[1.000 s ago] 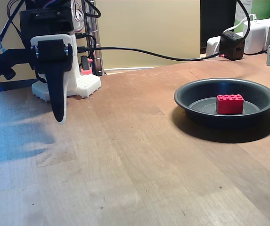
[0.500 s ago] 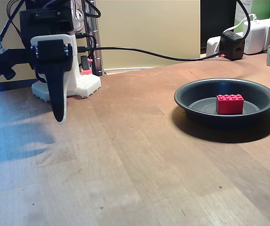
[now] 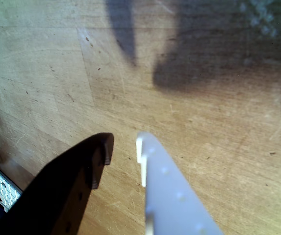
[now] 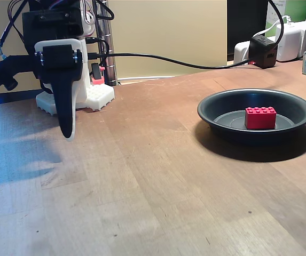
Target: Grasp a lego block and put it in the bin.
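Lego block (image 4: 260,117) sits in bin (image 4: 211,109) near desk's right edge; claw (image 3: 124,144) empty, slightly parted, near left edge; little risk unless a stray sweep knocks the bin

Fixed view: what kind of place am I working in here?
Probably a home or hobby desk: a worn wooden table, a black power adapter with white chargers by the wall, and a round metal pan serving as the bin.

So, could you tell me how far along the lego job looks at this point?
Done: the lego block already lies inside the bin. In hand: nothing; the gripper hangs over bare table by the robot base, its fingertips slightly apart in the wrist view. Left: seemingly nothing.
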